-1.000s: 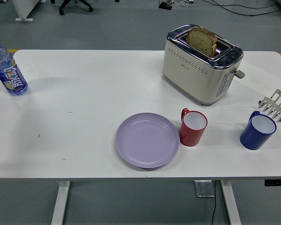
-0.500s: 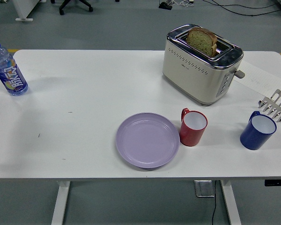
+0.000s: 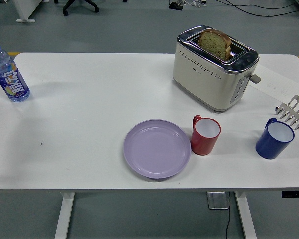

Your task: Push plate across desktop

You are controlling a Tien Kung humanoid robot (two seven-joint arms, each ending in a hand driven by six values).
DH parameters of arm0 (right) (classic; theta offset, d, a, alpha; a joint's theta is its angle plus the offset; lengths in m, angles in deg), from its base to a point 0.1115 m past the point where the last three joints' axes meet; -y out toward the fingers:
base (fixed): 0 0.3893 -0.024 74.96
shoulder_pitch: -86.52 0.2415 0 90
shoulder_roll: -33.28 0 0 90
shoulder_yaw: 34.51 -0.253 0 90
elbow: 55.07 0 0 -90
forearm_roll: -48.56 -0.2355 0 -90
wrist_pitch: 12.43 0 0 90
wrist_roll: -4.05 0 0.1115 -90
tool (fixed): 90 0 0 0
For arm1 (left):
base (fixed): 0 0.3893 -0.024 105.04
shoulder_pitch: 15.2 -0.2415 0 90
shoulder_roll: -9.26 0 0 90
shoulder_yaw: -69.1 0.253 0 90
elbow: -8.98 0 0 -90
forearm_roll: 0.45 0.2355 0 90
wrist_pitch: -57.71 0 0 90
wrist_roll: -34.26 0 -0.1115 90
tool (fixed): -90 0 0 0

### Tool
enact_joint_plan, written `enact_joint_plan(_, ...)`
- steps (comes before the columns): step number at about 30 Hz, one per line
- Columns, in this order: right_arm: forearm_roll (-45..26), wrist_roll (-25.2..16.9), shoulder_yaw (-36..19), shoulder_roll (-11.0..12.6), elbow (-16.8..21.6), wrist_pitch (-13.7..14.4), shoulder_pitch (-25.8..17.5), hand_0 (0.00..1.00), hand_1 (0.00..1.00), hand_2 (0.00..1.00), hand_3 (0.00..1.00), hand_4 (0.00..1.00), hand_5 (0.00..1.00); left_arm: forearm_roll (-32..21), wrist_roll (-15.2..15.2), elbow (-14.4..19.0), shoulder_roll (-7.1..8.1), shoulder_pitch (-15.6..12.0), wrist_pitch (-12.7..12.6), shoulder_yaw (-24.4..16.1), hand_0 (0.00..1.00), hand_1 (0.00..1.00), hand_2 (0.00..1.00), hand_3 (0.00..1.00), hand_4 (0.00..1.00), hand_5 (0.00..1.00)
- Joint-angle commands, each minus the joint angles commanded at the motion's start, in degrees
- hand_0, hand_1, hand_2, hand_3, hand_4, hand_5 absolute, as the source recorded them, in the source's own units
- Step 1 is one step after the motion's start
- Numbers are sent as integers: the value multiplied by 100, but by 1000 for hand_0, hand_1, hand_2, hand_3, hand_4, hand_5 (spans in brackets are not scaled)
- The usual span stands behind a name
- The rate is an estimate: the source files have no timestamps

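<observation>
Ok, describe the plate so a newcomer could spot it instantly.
Find the cream two-slot toaster at the white table's far right. Nearer the front edge, just left of the red mug, lies the round lilac plastic plate. It is the only flat dish, and empty.

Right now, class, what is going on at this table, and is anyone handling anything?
Nothing is being handled at this moment: no robot hand and no person shows in the head view. A lilac plate lies flat near the white table's near edge, close beside a red mug. A blue mug stands further right, by a metal rack. A cream toaster holding a slice of bread stands behind, and a water bottle stands at the far left.
</observation>
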Motion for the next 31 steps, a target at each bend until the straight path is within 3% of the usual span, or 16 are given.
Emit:
enact_joint_plan(5,115,29,-54,-12,0,-11,11,601,543,640,616,133,357,18,18,6,-6,8,-21,-70,863,895,910,839,523,998)
enact_joint_plan(6,119,29,-54,-11,0,-11,15,601,543,641,616,133,356,29,27,7,-9,3,-36,-77,849,886,890,793,513,998)
enact_joint_plan(11,68,11,-30,-4,0,-2,33,601,543,641,616,133,356,-61,174,-42,-37,-21,-272,-80,849,886,890,793,513,998)
enact_joint_plan(12,65,9,-27,-3,0,0,39,600,543,641,616,133,357,-3,275,-58,-52,-16,-384,-89,781,808,804,572,617,622)
enact_joint_plan(17,62,4,-18,3,0,-2,47,600,543,641,616,133,357,289,553,-68,-75,6,-755,-95,781,808,804,572,617,622)
enact_joint_plan(18,69,4,-21,4,0,-4,48,601,543,641,616,133,356,327,575,-66,-77,9,-820,-94,744,777,780,526,727,278)
enact_joint_plan(22,69,3,-21,6,0,-4,49,601,543,641,616,133,356,379,588,-75,-78,3,-938,-104,744,777,780,526,727,278)
enact_joint_plan(24,60,2,-16,7,0,-4,48,601,543,641,616,133,355,390,585,-82,-82,-6,-948,-115,739,772,777,522,724,232)
enact_joint_plan(31,95,18,-43,4,0,-8,50,601,543,641,616,133,355,374,575,-83,-98,4,-918,-99,739,772,777,522,724,232)
